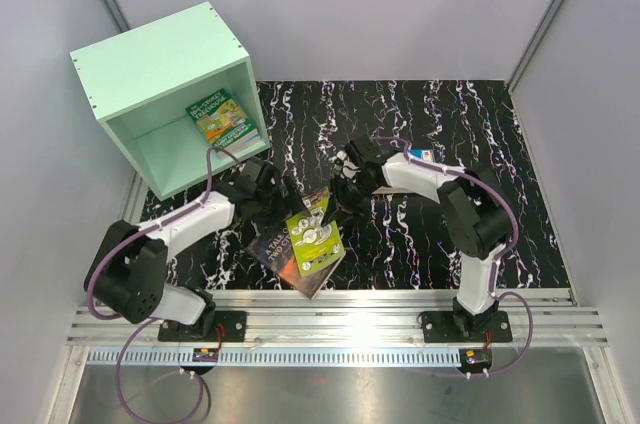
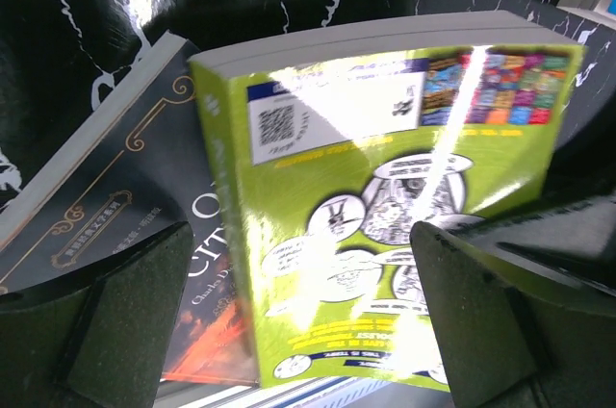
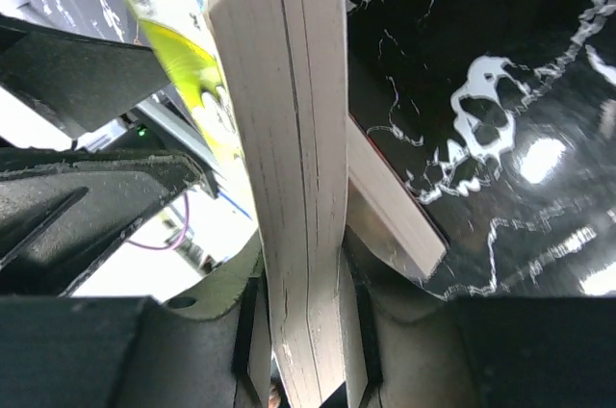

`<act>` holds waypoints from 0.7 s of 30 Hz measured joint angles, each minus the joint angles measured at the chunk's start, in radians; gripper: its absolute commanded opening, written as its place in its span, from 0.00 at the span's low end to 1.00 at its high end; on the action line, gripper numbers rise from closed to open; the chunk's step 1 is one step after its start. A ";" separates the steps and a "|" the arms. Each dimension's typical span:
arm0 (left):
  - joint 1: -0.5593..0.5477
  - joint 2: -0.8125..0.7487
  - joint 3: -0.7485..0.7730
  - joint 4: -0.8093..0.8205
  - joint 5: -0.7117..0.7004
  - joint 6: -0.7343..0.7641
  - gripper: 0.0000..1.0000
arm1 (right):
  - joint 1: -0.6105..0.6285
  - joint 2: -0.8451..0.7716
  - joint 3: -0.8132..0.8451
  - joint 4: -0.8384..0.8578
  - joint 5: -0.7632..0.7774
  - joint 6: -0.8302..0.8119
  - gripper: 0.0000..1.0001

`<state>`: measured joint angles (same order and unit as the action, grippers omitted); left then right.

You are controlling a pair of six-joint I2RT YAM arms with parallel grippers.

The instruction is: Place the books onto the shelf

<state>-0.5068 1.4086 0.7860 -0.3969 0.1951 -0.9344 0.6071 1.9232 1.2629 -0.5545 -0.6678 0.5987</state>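
Right claw [image 3: 306, 331], mine, is nipped shut on the page edge of the lime-green book [image 1: 315, 236], lying atop the dark book [image 1: 272, 249], well apart from the shelf [image 1: 150, 74]; I should lift slowly, keeping it level, lest the thin grip slip.

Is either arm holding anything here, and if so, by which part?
The right gripper holds the lime-green book, its fingers pinching across the thickness at the page edge. The left gripper is open above it, holding nothing.
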 measured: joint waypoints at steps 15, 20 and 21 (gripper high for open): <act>0.008 -0.212 0.187 -0.045 0.005 0.041 0.99 | -0.057 -0.212 0.323 -0.228 0.027 0.010 0.00; 0.042 -0.223 0.288 0.026 0.080 0.041 0.99 | -0.122 -0.270 0.362 -0.176 -0.070 0.097 0.00; 0.049 -0.223 0.294 0.053 0.101 0.038 0.99 | -0.134 -0.282 0.360 -0.151 -0.095 0.124 0.00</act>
<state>-0.4576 1.1854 1.0801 -0.3435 0.2966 -0.8967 0.4736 1.6409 1.6230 -0.7059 -0.7631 0.7223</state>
